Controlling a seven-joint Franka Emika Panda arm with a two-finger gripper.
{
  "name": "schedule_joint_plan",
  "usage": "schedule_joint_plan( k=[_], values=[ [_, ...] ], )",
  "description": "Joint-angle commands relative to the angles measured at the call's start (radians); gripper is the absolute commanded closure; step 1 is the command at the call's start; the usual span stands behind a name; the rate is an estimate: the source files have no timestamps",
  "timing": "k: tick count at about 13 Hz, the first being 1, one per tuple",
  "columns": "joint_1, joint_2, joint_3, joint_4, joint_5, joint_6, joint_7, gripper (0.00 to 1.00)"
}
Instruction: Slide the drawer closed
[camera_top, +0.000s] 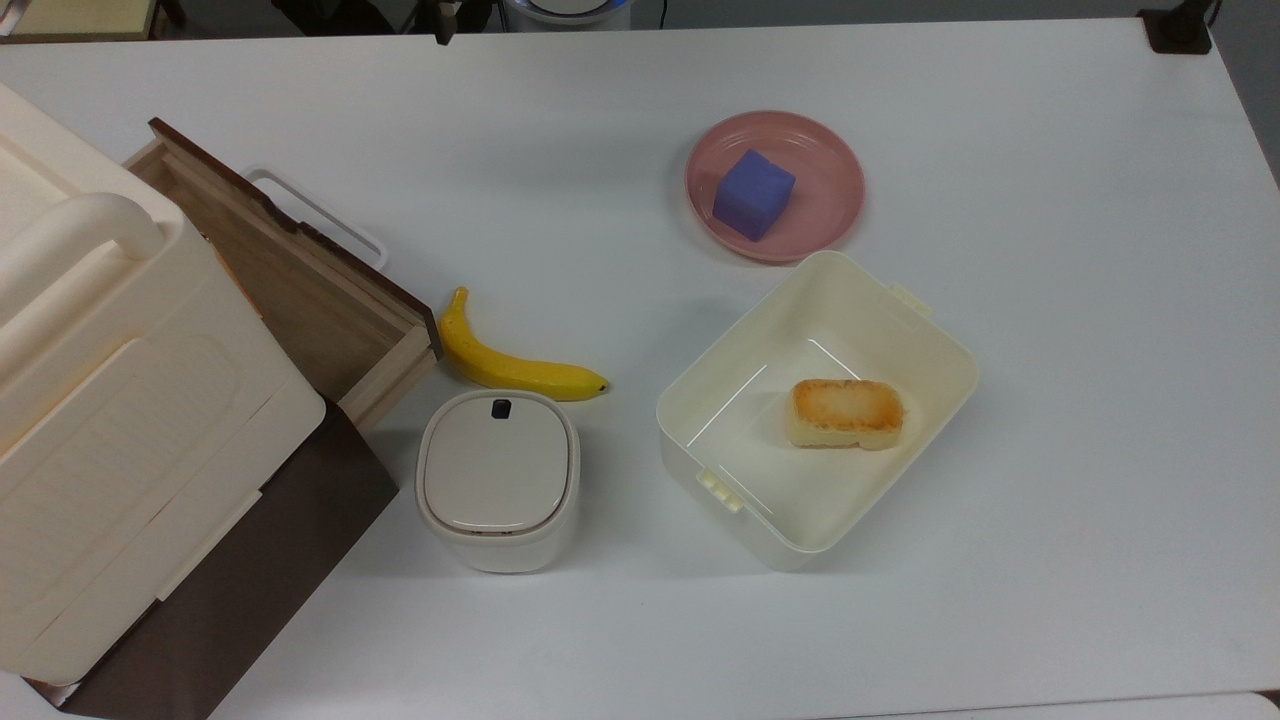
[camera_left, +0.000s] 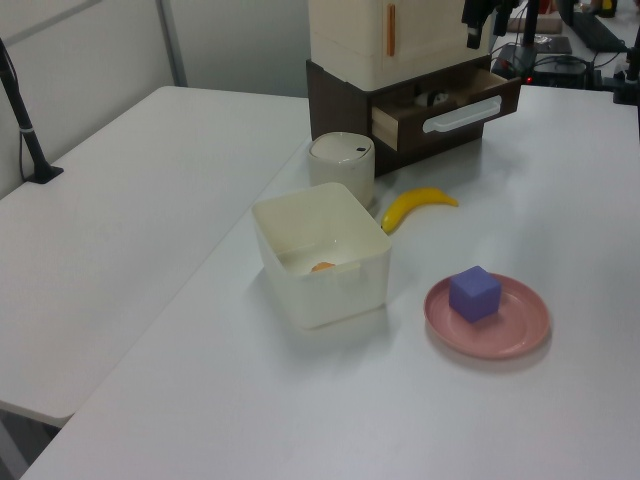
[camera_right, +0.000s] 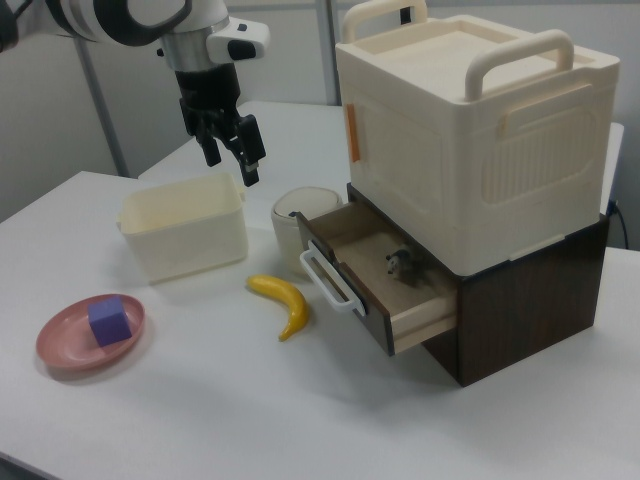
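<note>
gripper (camera_right: 231, 153) up in the air | fingers spread wide, I see nothing held | drawer (camera_right: 372, 279) hanging open

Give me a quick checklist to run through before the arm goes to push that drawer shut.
1. Drawer pulled out and needing a push: ok, it stands well out of the dark cabinet.
2. Handle free to reach: ok, nothing rests on it.
3. Gripper empty: ok, open and holding nothing, up above the table.
4. Path to the drawer front: cannot tell, the banana lies on the table close in front of it, apart from the handle.
5. Nothing sticking up out of the drawer: cannot tell, a small dark thing sits inside near the back.
6. Big cream box on the cabinet sitting steady: ok.
</note>
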Motion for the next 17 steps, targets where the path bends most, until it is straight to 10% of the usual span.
schedule_joint_plan(
  k=[1,17],
  values=[
    [-0.011,-0.013,0.010,-0.022,0.020,0.009,-0.002,0.00],
    [-0.008,-0.012,0.013,-0.029,0.014,-0.014,-0.013,0.00]
  ],
)
